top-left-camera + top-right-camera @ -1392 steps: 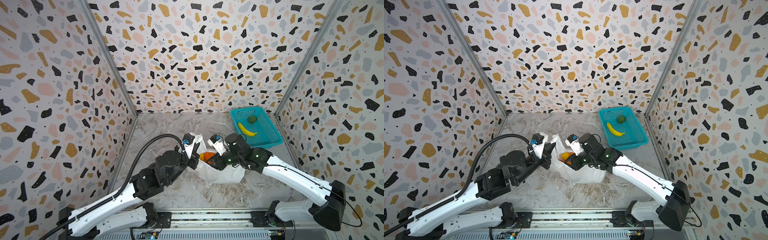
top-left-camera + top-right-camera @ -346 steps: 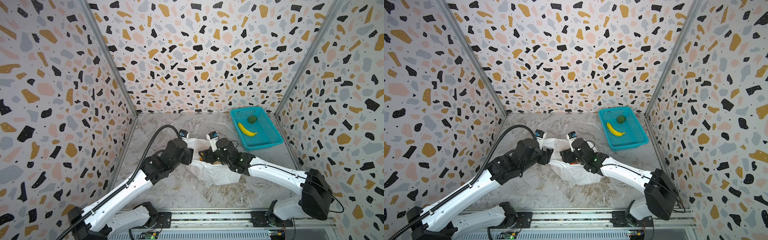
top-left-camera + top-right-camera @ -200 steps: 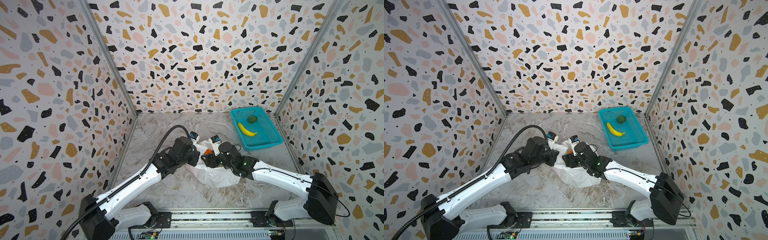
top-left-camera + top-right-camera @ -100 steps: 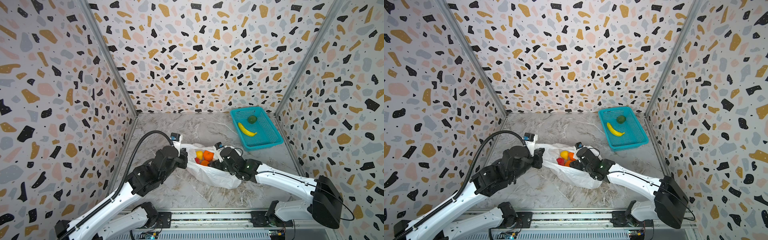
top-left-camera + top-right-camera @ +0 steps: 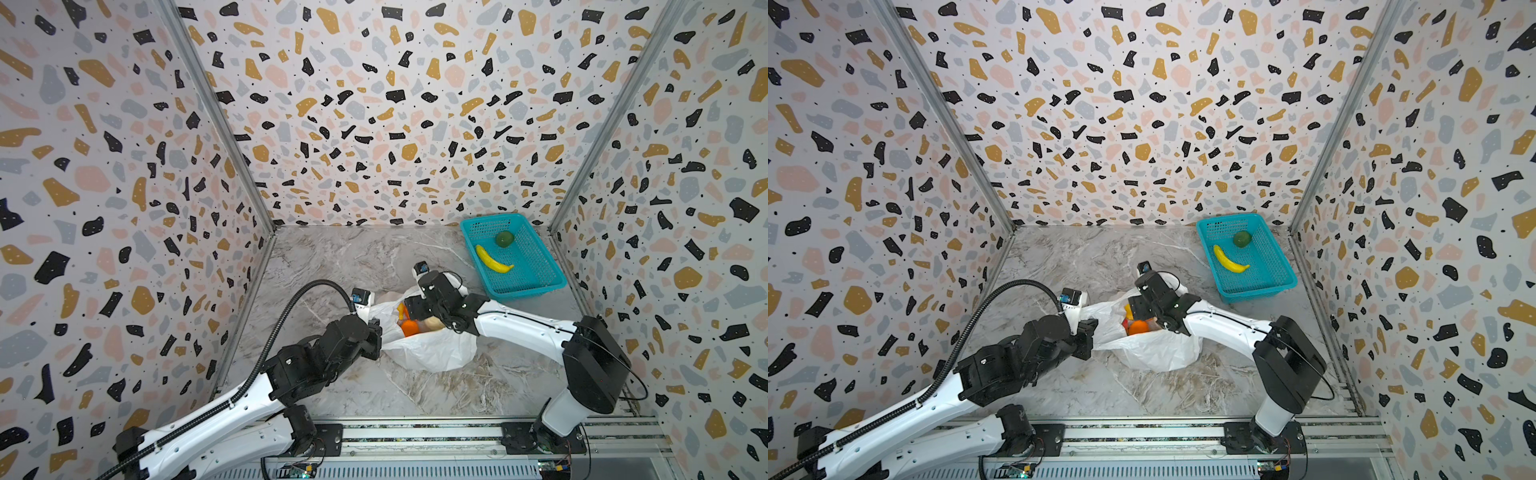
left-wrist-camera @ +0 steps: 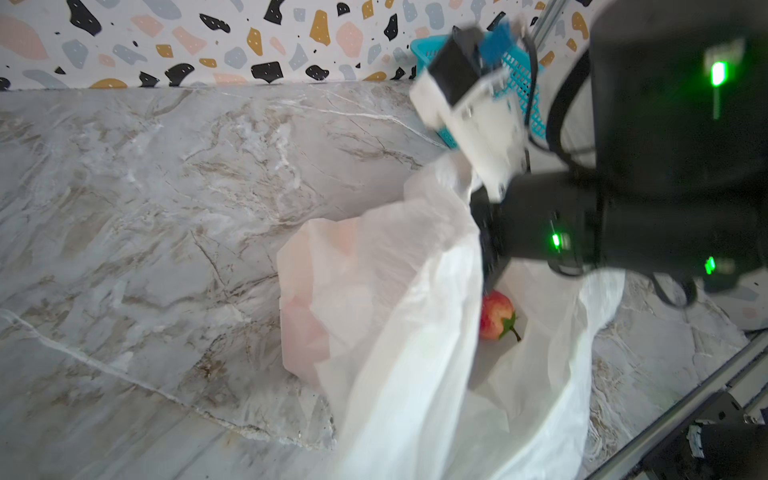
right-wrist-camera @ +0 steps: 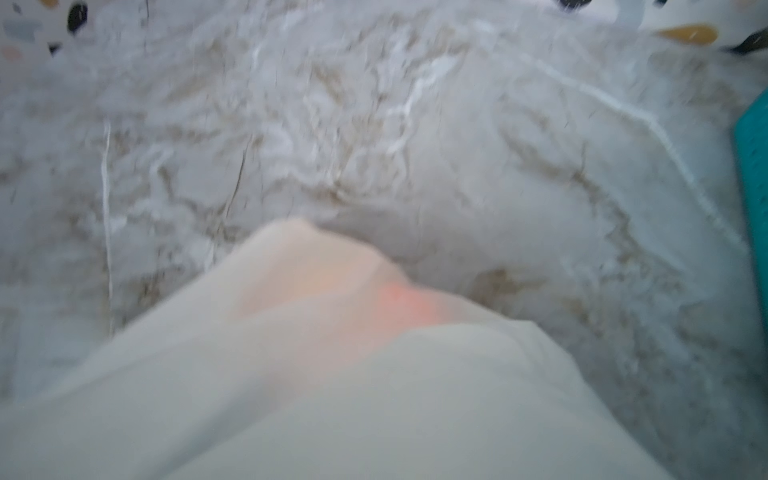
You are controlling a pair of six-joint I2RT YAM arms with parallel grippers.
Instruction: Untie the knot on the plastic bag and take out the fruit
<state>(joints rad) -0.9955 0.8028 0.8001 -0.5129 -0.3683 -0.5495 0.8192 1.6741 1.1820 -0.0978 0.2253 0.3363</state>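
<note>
Your left hand point(image 5: 377, 338) is closed tight on the left edge of the plastic bag point(image 5: 432, 353). Your right hand point(image 5: 410, 311) is at the open mouth of the bag, just above the fruit point(image 5: 409, 328); whether its jaws are wide or narrow, I cannot tell. The fruit lies inside the bag. The bag lies in the middle of the desk point(image 5: 332, 257), with the teal basket point(image 5: 528, 293) near it, toward the back right.

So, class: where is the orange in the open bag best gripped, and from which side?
Across its round middle, from above, through the open mouth of the plastic bag: the orange lies with its top bare, while bag walls and a beige ball crowd its sides.
</note>
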